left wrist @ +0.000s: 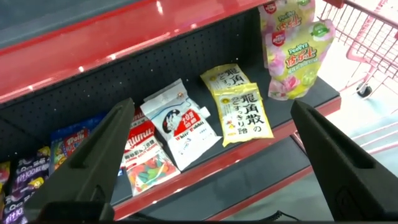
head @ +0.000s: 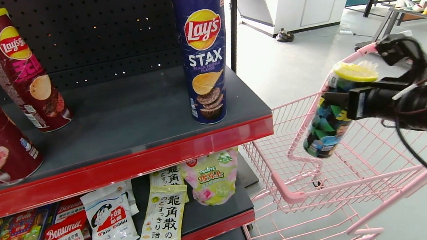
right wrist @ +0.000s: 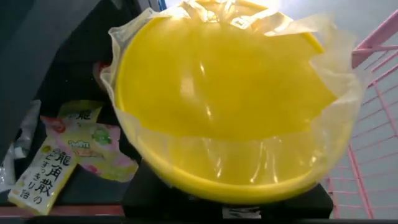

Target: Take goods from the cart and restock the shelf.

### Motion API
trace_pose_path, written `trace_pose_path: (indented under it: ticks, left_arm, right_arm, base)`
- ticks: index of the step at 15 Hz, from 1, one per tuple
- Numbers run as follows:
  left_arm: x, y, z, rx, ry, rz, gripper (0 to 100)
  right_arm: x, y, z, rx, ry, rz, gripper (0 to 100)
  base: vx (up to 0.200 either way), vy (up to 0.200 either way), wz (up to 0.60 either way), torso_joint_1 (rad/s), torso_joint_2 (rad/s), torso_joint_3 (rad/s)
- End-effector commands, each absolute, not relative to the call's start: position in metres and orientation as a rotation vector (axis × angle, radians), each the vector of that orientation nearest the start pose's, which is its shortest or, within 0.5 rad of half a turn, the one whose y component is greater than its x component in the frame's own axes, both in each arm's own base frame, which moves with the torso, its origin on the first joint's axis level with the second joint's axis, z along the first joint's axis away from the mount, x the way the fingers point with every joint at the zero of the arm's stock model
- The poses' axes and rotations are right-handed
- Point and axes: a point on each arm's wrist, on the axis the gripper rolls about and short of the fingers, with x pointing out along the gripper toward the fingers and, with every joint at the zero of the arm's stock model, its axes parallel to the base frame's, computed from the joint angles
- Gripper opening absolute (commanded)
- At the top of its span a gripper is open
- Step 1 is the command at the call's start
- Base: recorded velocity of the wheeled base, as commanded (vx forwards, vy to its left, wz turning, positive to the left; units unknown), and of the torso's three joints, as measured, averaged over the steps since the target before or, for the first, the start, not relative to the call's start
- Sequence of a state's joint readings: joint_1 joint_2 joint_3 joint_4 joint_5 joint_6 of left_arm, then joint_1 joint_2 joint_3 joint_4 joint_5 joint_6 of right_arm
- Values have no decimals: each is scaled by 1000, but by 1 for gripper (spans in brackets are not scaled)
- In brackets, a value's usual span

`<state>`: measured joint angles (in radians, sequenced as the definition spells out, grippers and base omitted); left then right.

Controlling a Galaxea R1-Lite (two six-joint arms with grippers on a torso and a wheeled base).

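While the can (head: 326,131) tilts over the cart (head: 287,194), right pincer (head: 342,103) clamped on it, left pincer (left wrist: 211,107) splayed.

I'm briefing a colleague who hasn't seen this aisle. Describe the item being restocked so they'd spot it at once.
Find the pink cart right of the red-edged shelf. Over its basket the right gripper holds a tilted chip can. Unlike the dark blue can and maroon cans on the shelf, it wears a multicoloured geometric pattern, and crinkled clear film wraps its yellow lid.
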<state>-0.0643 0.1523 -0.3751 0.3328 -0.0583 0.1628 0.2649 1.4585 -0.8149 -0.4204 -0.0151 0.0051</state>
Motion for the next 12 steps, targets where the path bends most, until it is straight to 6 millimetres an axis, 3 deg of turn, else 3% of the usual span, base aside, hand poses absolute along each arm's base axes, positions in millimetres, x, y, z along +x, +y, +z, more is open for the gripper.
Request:
trace_pose_path:
  ticks: [1, 2, 3, 5, 8, 12]
  left_arm:
    - [-39, 1, 151, 162, 106, -133, 100]
    - [-38, 1, 154, 162, 111, -134, 100]
    - [-37, 1, 155, 167, 118, -136, 100]
    - [-36, 0, 153, 165, 120, -164, 100]
    - [-37, 0, 153, 165, 116, -167, 100]
    - [-37, 0, 155, 165, 114, -167, 100]
  right_arm:
    - [137, 36, 264, -77, 198, 223, 0]
    - [122, 32, 260, -82, 226, 224, 0]
    - [93, 24, 250, -86, 241, 219, 0]
    - [63, 16, 230, -151, 212, 222, 0]
    - [49, 10, 217, -181, 196, 190, 0]
    - [49, 9, 217, -180, 195, 151, 0]
  base:
    - [0, 0, 0, 0, 0, 0]
    - [0, 0, 0, 0, 0, 0]
    - [0, 0, 0, 0, 0, 0]
    - [0, 0, 0, 0, 0, 0]
    - [0, 0, 0, 0, 0, 0]
    - [0, 0, 0, 0, 0, 0]
